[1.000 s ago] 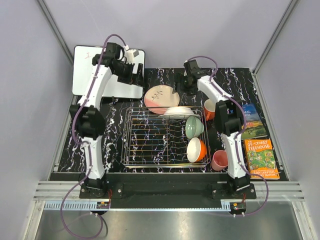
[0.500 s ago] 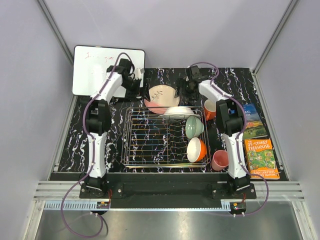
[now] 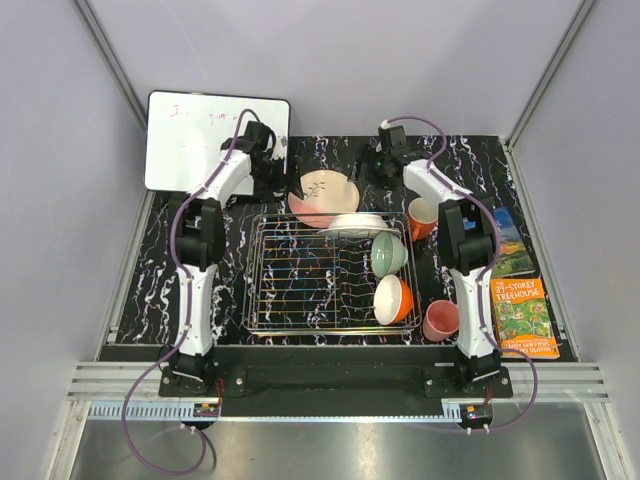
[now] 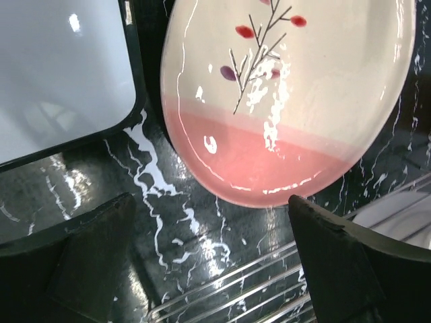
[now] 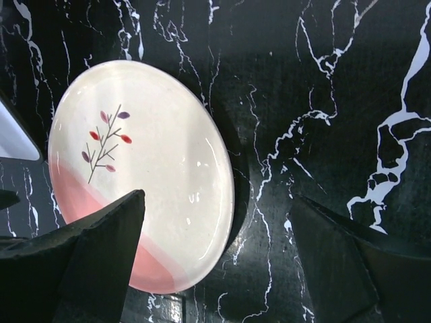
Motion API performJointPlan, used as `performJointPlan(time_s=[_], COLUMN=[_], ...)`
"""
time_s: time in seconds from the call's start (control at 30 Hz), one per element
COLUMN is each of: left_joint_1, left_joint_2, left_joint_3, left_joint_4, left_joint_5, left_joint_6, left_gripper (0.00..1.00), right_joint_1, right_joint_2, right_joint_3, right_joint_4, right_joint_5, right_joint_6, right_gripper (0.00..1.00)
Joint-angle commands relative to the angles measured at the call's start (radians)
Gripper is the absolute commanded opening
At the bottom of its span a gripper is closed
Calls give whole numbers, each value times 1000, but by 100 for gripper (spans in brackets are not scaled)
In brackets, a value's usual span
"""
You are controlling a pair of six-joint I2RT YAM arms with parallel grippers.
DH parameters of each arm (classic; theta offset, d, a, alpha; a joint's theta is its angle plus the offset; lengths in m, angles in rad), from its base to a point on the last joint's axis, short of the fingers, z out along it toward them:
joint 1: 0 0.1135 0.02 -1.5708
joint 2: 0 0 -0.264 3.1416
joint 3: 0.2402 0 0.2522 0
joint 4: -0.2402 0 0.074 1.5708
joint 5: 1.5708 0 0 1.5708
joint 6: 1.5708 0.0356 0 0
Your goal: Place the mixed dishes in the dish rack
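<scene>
A whiteboard [image 3: 215,135] lies far left. Beside it the left end effector [image 3: 268,168] hovers empty with its fingers spread wide, at the left edge of the pink-cream plate [image 3: 324,195]. The plate lies on the desk [image 3: 235,225] just behind the dish rack [image 3: 290,280]. The right end effector [image 3: 383,165], equally spread and empty, hangs at the plate's right. Picking up this plate looks like the current step; next, one pair of fingers must straddle its rim and close. The orange mug [image 3: 420,215] and pink cup [image 3: 440,320] wait right of the rack. The desk is glossy black with white veins, enclosed by pale grey walls.
</scene>
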Motion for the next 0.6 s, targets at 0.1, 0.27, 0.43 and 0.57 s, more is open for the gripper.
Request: performJointPlan(time_s=[0.1,0.27,0.43,0.57], left_joint_1=[-24,-36,-52,-62], left_joint_2=[26,34,57,72], left_joint_3=[-62,-94,-94,-96], left_joint_4=[114,131,146,169], left_joint_5=[-33,-58,-63,-69], left_joint_6=[-114,-125,-130,-124], left_gripper=[99,99,99,99], right_joint_1=[-41,-53,-55,-56], right_joint_2=[-43,-50,-50,-39], right_joint_3=[-33,-59,-76,-78], right_joint_4=[145,182,214,228], right_joint_5=[-63,-87,-96,-104], right_joint_6=[100,127,134,135], right_gripper=[92,90,90,89])
